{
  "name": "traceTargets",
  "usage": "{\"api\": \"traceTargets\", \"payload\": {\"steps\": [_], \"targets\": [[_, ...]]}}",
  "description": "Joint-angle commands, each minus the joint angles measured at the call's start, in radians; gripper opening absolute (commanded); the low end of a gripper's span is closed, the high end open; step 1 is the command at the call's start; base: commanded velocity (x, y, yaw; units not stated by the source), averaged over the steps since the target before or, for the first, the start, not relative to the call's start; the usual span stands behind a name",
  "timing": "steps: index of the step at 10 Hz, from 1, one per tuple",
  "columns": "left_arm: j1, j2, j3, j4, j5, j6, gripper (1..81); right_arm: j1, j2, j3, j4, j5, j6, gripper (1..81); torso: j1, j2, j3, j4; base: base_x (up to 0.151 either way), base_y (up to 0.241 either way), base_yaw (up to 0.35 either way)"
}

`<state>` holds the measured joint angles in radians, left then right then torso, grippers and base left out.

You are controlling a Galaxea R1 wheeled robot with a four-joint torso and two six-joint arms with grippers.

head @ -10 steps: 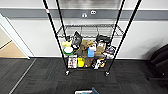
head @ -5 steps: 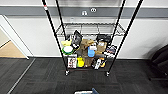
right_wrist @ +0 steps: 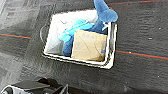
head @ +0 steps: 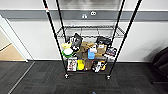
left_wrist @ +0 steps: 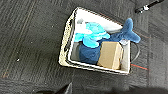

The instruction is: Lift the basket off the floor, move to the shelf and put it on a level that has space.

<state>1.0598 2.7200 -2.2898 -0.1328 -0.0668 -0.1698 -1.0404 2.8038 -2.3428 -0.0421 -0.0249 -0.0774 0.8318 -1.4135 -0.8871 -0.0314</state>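
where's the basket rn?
The basket sits on the dark carpet floor, seen from above in both wrist views, with a blue plush toy and a brown cardboard box inside it.

Wall (head: 32, 37): off-white, w/ a grey horizontal band (head: 22, 14) running across near top. Two small white fittings (head: 88, 15) on the band, can't tell what they are. White skirting along wall base. Doorway at left w/ white frame (head: 15, 40); beyond it tan wood flooring (head: 10, 53). Pale strip (head: 21, 77) runs diagonally from the door frame across the dark flooring. Dark chair or seat (head: 161, 62) at right edge (partly cut off, type unclear). Thin red lines (right_wrist: 142, 54) on the ground in wrist views, likely tape. Lighting even, diffuse, soft shadows only.
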Motion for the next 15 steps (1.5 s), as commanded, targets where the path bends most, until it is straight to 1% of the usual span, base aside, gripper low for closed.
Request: {"api": "traceTargets", "payload": {"steps": [1, 3, 6, 7, 8, 10, 13, 15], "targets": [[-0.086, -0.022, 0.007, -0.022, 0.055, -0.002, 81.1, 0.087, -0.018, 0.004, 0.001, -0.053, 0.002, 81.1, 0.062, -0.096, -0.094, 0.0, 0.0, 0.0, 0.0], [-0.1, -0.017, 0.006, -0.022, 0.07, -0.002, 81.1, 0.094, -0.014, -0.009, 0.002, -0.055, 0.004, 81.1, 0.092, -0.145, -0.108, 0.0, 0.0, 0.0, 0.0], [-0.114, -0.015, 0.004, -0.024, 0.073, -0.002, 81.1, 0.118, -0.014, -0.01, 0.008, -0.055, 0.005, 81.1, 0.151, -0.238, -0.195, 0.0, 0.0, 0.0, 0.0], [-0.12, -0.015, 0.004, -0.024, 0.073, -0.002, 81.1, 0.125, -0.014, -0.01, 0.008, -0.055, 0.005, 81.1, 0.173, -0.272, -0.133, 0.0, 0.0, 0.0, 0.0], [-0.123, -0.017, 0.004, -0.025, 0.073, -0.002, 81.1, 0.136, -0.013, -0.01, 0.01, -0.055, 0.005, 81.1, 0.195, -0.307, -0.162, 0.0, 0.0, 0.0, 0.0], [-0.135, -0.015, 0.001, -0.027, 0.073, -0.002, 81.1, 0.153, -0.007, -0.01, 0.015, -0.079, 0.007, 81.1, 0.228, -0.358, -0.181, 0.0, 0.0, 0.0, 0.0], [-0.168, -0.021, -0.028, -0.025, 0.074, -0.002, 81.1, 0.171, -0.005, -0.012, 0.016, -0.09, 0.007, 81.1, 0.291, -0.457, -0.185, 0.0, 0.0, 0.0, 0.0], [-0.197, -0.022, -0.033, -0.025, 0.102, -0.002, 81.1, 0.19, -0.004, -0.015, 0.016, -0.092, 0.007, 81.1, 0.334, -0.526, -0.185, 0.0, 0.0, 0.0, 0.0]]}}
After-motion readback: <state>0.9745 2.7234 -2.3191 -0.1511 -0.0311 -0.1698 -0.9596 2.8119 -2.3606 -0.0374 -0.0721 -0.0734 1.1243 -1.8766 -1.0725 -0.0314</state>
